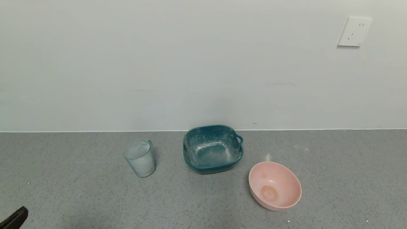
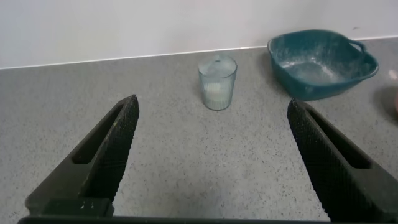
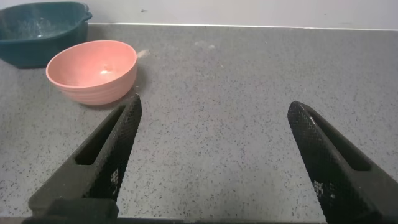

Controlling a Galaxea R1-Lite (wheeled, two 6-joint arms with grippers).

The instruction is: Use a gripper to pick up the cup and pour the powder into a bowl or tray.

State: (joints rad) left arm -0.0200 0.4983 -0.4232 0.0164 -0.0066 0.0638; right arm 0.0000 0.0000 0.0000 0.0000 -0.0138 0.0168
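Note:
The ribbed pale blue-grey cup (image 1: 140,158) stands upright on the grey counter, left of the teal squarish dish (image 1: 212,148). In the left wrist view the cup (image 2: 217,82) stands straight ahead, well beyond the fingertips, with off-white powder (image 2: 214,90) showing through its lower half. My left gripper (image 2: 211,107) is open and empty, well above the counter; only one fingertip (image 1: 15,218) shows at the head view's bottom left corner. The teal dish (image 2: 320,62) has whitish smears inside. My right gripper (image 3: 214,107) is open and empty over bare counter.
A round pink bowl (image 1: 275,185) with an orange-tan stain stands upright to the right of the teal dish; it also shows in the right wrist view (image 3: 92,70). A white wall with a socket (image 1: 354,31) backs the counter.

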